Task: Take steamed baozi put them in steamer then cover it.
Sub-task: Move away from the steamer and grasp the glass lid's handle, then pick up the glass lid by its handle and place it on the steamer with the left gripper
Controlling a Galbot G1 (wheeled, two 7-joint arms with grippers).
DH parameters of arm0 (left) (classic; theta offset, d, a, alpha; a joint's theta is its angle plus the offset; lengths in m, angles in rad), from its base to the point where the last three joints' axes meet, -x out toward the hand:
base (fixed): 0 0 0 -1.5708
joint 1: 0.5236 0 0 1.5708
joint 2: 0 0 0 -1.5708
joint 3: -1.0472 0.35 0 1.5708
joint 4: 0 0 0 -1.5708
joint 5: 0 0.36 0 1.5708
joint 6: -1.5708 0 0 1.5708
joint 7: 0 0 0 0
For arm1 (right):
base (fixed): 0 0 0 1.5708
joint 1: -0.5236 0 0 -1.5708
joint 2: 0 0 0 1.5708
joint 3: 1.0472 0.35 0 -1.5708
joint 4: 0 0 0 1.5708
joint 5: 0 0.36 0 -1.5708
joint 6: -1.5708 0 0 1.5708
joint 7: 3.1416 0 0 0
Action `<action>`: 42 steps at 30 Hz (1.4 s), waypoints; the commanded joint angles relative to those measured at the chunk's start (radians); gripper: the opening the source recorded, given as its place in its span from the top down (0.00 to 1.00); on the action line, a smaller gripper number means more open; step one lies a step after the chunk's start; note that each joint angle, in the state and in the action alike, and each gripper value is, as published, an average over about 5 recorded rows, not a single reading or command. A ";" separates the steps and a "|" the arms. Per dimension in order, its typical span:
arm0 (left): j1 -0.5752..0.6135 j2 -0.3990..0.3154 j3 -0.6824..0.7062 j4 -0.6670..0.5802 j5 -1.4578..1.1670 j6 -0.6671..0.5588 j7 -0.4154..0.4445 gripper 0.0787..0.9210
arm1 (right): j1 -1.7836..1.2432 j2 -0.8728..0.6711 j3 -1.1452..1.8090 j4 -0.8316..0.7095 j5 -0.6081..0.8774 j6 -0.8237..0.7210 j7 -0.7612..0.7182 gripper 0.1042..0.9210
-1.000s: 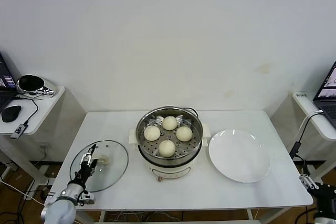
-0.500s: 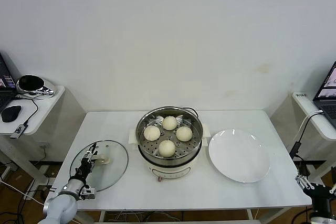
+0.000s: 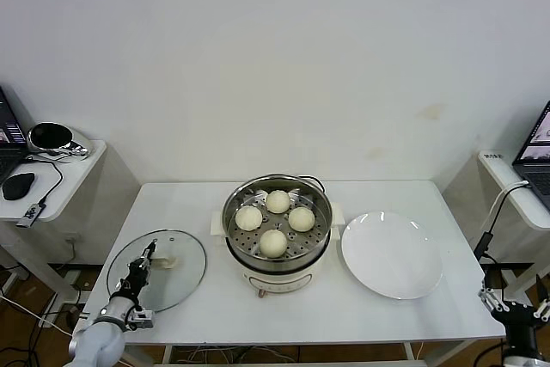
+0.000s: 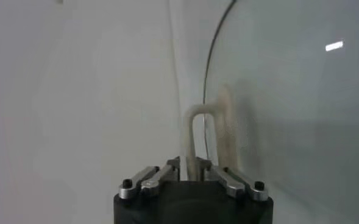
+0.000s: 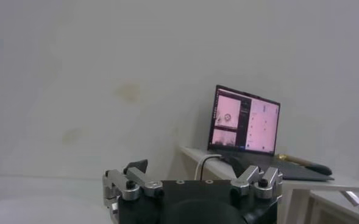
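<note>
Surface (image 3: 198, 307): I see the white surface carrying the steamer at its middle, a bare white plate (image 3: 392, 254) on the right side, and the cover on the left side near the front edge.
Steamer (image 3: 277, 223): it stands uncovered, with all four steamed baozi (image 3: 273, 242) sitting on its perforated tray, so I judge the loading part done and only the covering left.
Cover (image 3: 176, 277): the glass lid lies well apart from the steamer; its pale handle (image 4: 199, 137) sits between the fingers of my left tool.
Left tool (image 3: 146, 257): a second ago it was spread wide over the cover; now it has shut on the cover's handle, as the left wrist view shows with the handle loop rising right out of the closed jaws.
What that means: I take the grasp as made, so lifting the cover and carrying it across to the steamer should come next.
Right tool (image 3: 514, 309): parked low off the surface's right front corner, jaws standing wide apart, holding nothing.
</note>
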 commanded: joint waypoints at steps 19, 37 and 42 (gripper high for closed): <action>0.221 0.213 -0.210 -0.615 -0.383 0.217 0.225 0.92 | -0.010 -0.016 -0.073 0.012 -0.013 0.014 -0.006 0.12; -0.245 0.147 0.433 -0.699 -0.307 0.617 0.329 0.92 | 0.012 0.033 -0.139 -0.013 -0.109 0.024 0.008 0.12; -0.339 0.056 0.528 -0.666 -0.213 0.688 0.405 0.92 | 0.034 0.044 -0.159 -0.030 -0.148 0.023 0.016 0.12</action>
